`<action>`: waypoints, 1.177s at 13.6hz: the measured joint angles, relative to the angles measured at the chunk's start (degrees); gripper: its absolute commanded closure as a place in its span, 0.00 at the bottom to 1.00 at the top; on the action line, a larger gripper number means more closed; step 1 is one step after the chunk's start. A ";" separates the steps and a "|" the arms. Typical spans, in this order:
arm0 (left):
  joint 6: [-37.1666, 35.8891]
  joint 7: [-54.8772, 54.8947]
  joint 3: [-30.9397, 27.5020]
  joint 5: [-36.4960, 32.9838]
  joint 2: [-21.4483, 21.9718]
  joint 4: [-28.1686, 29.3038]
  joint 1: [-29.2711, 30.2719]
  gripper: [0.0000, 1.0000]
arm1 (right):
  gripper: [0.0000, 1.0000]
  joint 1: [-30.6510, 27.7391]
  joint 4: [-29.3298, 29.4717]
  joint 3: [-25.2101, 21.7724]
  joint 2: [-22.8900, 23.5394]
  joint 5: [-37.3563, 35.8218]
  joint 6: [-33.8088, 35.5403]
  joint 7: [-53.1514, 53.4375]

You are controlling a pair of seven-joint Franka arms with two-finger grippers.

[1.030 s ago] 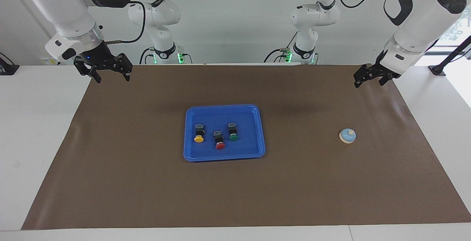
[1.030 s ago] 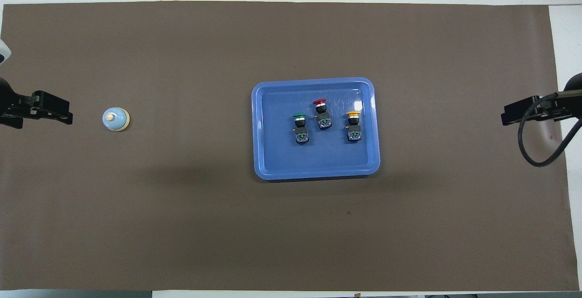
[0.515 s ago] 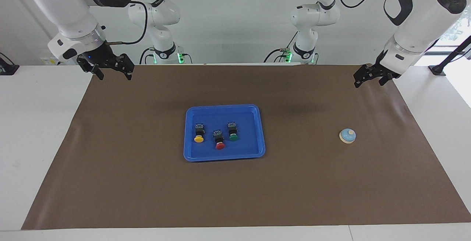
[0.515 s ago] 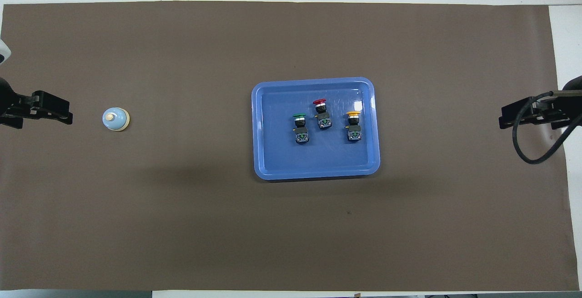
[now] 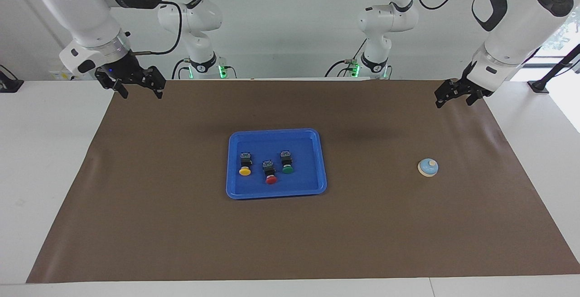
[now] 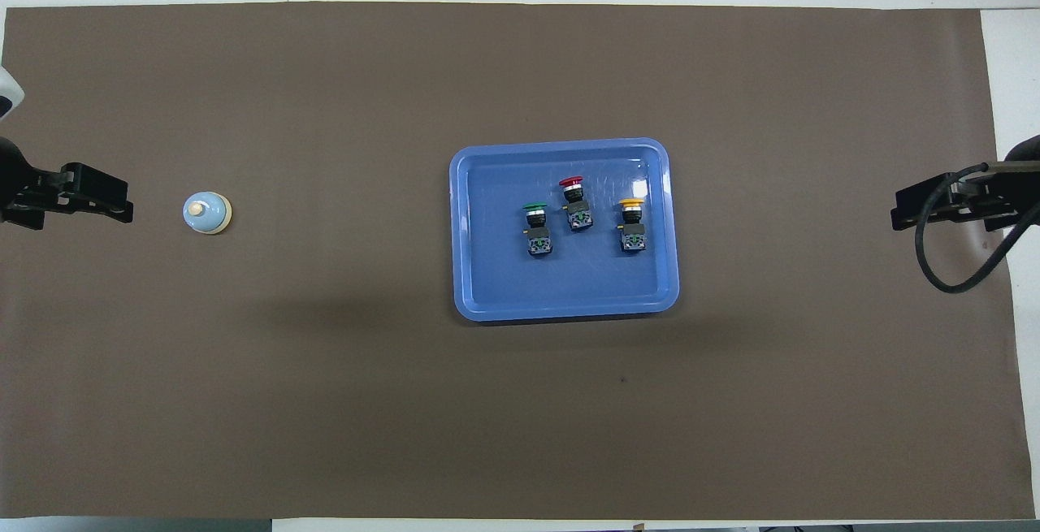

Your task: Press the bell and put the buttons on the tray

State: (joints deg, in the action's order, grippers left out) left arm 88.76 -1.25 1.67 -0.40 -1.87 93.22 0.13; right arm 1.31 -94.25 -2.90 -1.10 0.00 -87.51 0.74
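The blue tray [image 5: 276,132] [image 6: 561,144] lies mid-table. Three buttons lie in it on their sides: yellow [image 5: 244,170] [image 6: 631,205], red [image 5: 270,179] [image 6: 571,183] and green [image 5: 287,169] [image 6: 534,209]. The light blue bell [image 5: 427,167] [image 6: 207,213] stands on the mat toward the left arm's end. My left gripper [image 5: 450,102] [image 6: 122,209] hangs raised over the mat's edge at that end, apart from the bell. My right gripper [image 5: 140,94] [image 6: 898,219] is open and empty, raised over the mat's edge at the right arm's end.
A brown mat [image 5: 181,233] covers most of the white table [image 5: 45,152]. A black cable loop [image 6: 955,276] hangs by the right gripper.
The right gripper has hardly moved. The left gripper, tray, buttons and bell have not moved.
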 measured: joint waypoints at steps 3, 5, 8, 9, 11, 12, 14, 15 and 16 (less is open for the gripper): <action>0.17 -0.03 0.17 0.00 0.22 0.09 -0.13 0.69 | 0.00 0.00 0.00 0.00 0.00 0.00 0.00 0.00; 3.58 -0.08 0.03 0.00 0.46 1.41 0.01 1.00 | 0.00 0.00 0.00 0.00 0.00 0.00 0.00 0.00; 15.34 0.02 -0.42 -0.02 2.03 9.93 1.45 1.00 | 0.00 0.00 0.00 0.00 0.00 0.00 0.00 0.00; 18.74 0.33 -0.46 -0.02 1.91 12.82 2.18 1.00 | 0.00 0.00 0.00 0.00 0.00 0.00 0.00 0.00; 24.92 1.05 -0.57 -0.01 -0.63 16.55 2.71 1.00 | 0.00 0.00 0.00 0.00 0.00 0.00 0.00 0.00; 28.28 1.11 -0.57 -0.02 -2.70 17.50 2.71 1.00 | 0.00 0.00 0.00 0.00 0.00 0.00 0.00 0.00; 35.90 1.12 -0.57 -0.02 -7.24 19.47 2.72 1.00 | 0.00 0.00 0.00 0.00 0.00 0.00 0.00 0.00; 38.79 1.12 -0.57 -0.02 -8.92 20.39 2.77 1.00 | 0.00 0.00 0.00 0.00 0.00 0.00 0.00 0.00; 40.62 1.12 -0.57 -0.02 -9.95 21.08 3.01 1.00 | 0.00 0.00 0.00 0.00 0.00 0.00 0.00 0.00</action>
State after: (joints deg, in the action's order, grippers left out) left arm 129.38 -0.13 1.10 -0.41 -11.81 114.30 3.14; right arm 1.31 -94.25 -2.91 -1.10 0.00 -87.51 0.74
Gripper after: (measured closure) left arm 0.991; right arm 0.000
